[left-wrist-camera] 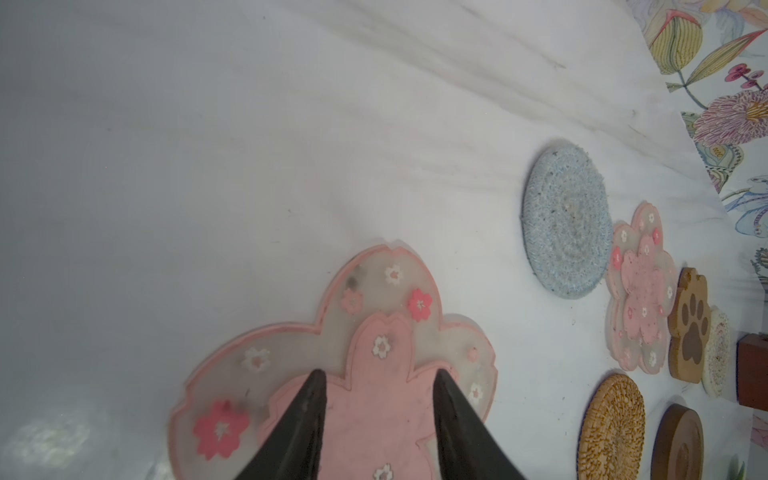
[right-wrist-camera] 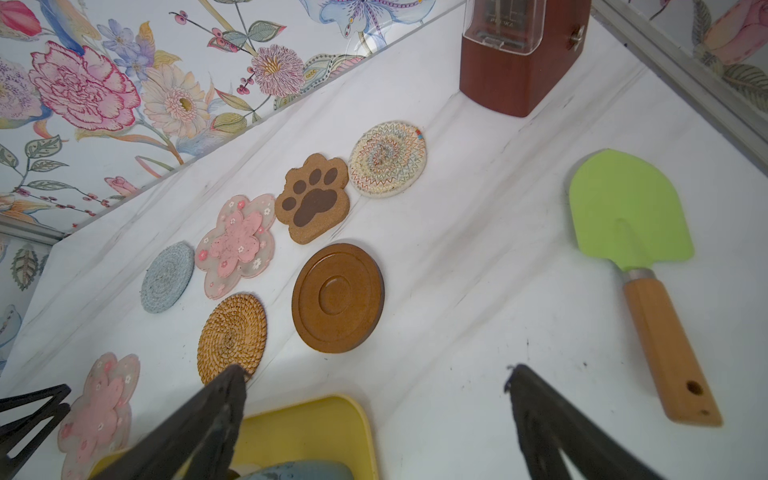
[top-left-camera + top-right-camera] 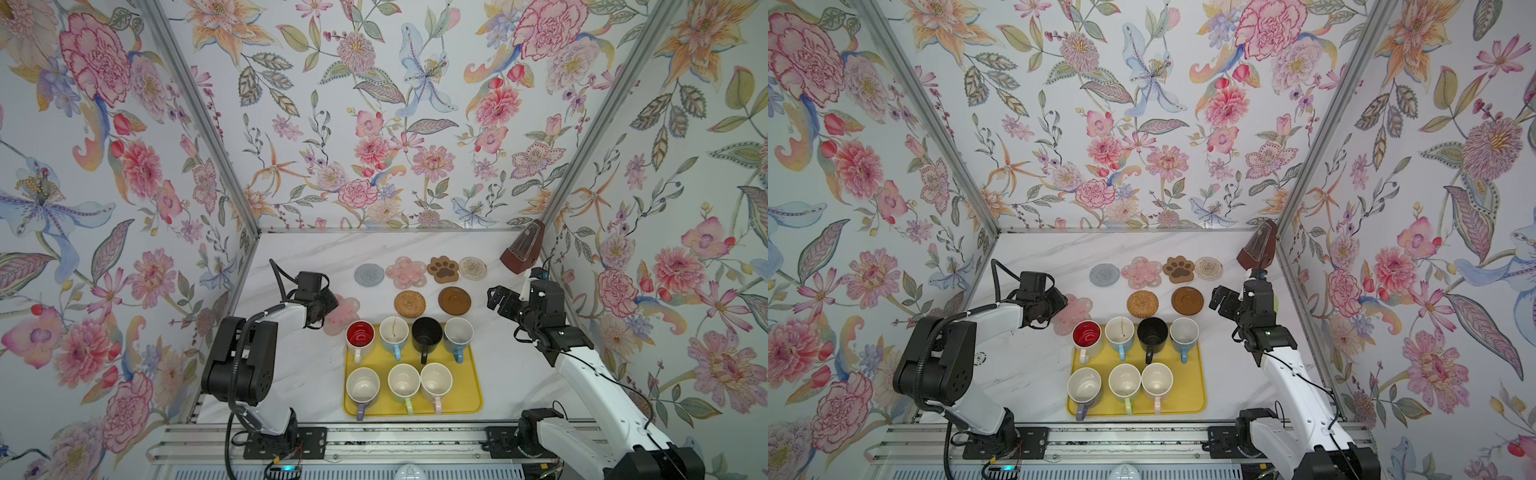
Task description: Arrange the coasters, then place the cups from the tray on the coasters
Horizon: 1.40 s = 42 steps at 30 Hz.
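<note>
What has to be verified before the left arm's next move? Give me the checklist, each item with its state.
1. Left end effector jaws apart over the near pink flower coaster: ok.
2. That coaster flat on the table: ok.
3. That coaster clear of the tray corner: cannot tell; its edge lies right beside it.
4. Other six coasters, grey round to wooden disc, laid in two rows: ok.
5. Seven cups upright on the tray: ok.
6. Right end effector open, off the cups: ok.
</note>
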Motion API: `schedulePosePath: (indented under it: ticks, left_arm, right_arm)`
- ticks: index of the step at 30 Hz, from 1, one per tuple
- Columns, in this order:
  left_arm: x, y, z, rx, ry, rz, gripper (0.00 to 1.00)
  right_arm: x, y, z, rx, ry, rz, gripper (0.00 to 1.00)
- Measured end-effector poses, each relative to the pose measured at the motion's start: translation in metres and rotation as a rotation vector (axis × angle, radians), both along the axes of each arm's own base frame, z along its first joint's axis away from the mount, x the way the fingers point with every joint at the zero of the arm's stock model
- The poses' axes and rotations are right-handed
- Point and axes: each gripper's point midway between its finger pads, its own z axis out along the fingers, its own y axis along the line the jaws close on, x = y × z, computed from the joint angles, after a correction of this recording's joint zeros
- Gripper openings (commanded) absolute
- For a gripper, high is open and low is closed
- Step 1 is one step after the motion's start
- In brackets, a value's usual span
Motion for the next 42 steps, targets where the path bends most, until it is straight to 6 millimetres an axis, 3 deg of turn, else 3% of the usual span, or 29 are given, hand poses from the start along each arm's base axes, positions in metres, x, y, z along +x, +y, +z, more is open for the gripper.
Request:
schedulePosePath:
  ticks: [5, 7, 15, 26, 32, 42]
  left_arm:
    - [-0.011, 0.007, 0.039, 0.030, -0.069, -0.005, 0.47]
    - [-0.020, 0.009, 0.042, 0.033, -0.075, -0.008, 0.47]
    - [-0.072, 0.017, -0.004, 0.069, 0.090, -0.011, 0.46]
    - [-0.106, -0.009, -0.007, 0.026, 0.099, -0.043, 0.47]
    - [-0.115, -0.008, -0.017, 0.009, 0.127, -0.015, 0.46]
    - [-0.107, -0.015, -0.023, -0.019, 0.118, -0.008, 0.44]
  right_arm:
    - [0.001, 0.000, -0.003, -0.001, 0.010, 0.000, 0.99]
    - [0.001, 0.000, -0.004, -0.001, 0.014, 0.000, 0.99]
    - [0.001, 0.000, -0.005, -0.001, 0.015, 0.000, 0.99]
    - [0.002, 0.000, -0.005, -0.001, 0.016, 0.001, 0.99]
    - [0.003, 0.001, -0.003, 0.003, 0.007, 0.004, 0.99]
    - [0.003, 0.002, -0.003, 0.005, 0.007, 0.007, 0.99]
